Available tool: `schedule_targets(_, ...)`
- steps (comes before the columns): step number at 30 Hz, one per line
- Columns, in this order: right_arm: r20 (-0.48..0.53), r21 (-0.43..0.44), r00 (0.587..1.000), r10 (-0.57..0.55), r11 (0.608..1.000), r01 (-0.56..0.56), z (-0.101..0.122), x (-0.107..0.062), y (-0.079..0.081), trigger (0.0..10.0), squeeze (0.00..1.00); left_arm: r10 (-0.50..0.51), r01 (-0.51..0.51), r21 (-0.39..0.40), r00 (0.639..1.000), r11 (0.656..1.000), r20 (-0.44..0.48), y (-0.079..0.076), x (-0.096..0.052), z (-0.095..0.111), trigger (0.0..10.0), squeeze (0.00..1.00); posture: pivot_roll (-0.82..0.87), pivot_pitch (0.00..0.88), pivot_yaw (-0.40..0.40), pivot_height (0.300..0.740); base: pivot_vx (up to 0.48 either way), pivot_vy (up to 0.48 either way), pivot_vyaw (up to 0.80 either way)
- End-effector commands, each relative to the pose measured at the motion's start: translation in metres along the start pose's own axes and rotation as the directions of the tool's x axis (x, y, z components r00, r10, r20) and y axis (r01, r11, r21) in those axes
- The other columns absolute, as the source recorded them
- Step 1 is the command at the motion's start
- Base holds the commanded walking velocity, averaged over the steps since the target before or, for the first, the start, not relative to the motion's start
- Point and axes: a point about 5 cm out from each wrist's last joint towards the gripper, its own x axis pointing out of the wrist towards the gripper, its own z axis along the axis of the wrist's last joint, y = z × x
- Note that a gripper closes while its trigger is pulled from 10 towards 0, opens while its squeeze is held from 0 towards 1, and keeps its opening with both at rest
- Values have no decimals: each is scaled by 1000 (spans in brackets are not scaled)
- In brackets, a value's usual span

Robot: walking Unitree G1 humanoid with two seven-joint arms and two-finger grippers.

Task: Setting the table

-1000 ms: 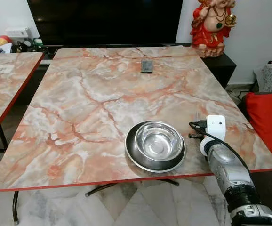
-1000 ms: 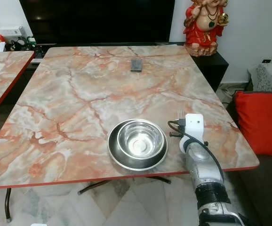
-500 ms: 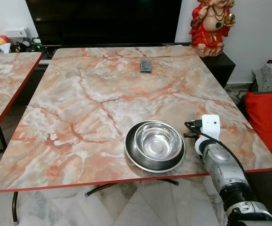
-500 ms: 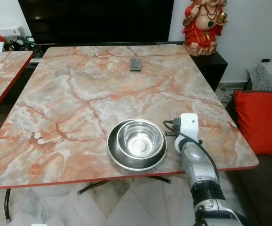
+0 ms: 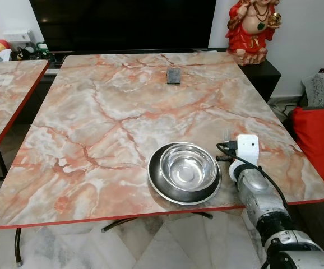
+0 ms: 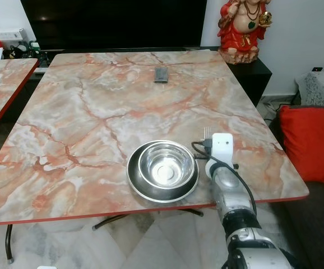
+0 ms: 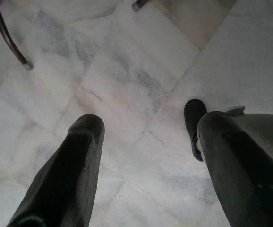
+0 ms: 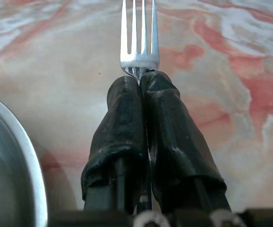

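The right gripper (image 8: pixel 141 78) hides the fork (image 8: pixel 139 35) handle.

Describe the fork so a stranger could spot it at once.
Start at the big marble-patterned table and go to its near right edge, where a steel bowl sits in a steel plate. Just right of them, the fork juts from the right end effector, a slim silver piece with tines.
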Motion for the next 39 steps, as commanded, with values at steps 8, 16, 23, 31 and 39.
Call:
schedule_targets(8,-6,-16,1000,16,1000,-16,-5,2,8,10000,0,5,-5,27,1000,1000,-19,5,-3,-7,10000,0,63,137,-2,740,0,0,0)
schedule_targets(16,-27,-12,1000,-1,1000,0,-12,1,6,10000,0,4,-4,33,1000,999,-17,5,-3,-7,10000,0,64,139,-2,740,0,0,0)
schedule_targets(23,-31,-17,1000,-1,1000,1,-14,1,6,10000,443,3,-3,35,1000,999,-14,5,-3,-7,10000,0,65,139,-2,740,0,0,0)
schedule_targets(31,26,1,1000,8,1000,-8,-2,3,8,10000,278,5,-5,33,1000,999,-12,4,-3,-6,10000,0,65,136,-3,740,0,0,0)
schedule_targets(39,35,5,999,25,1000,-25,-1,3,11,10000,384,7,-7,32,1000,999,-15,5,-3,-7,10000,0,67,137,-5,740,0,0,0)
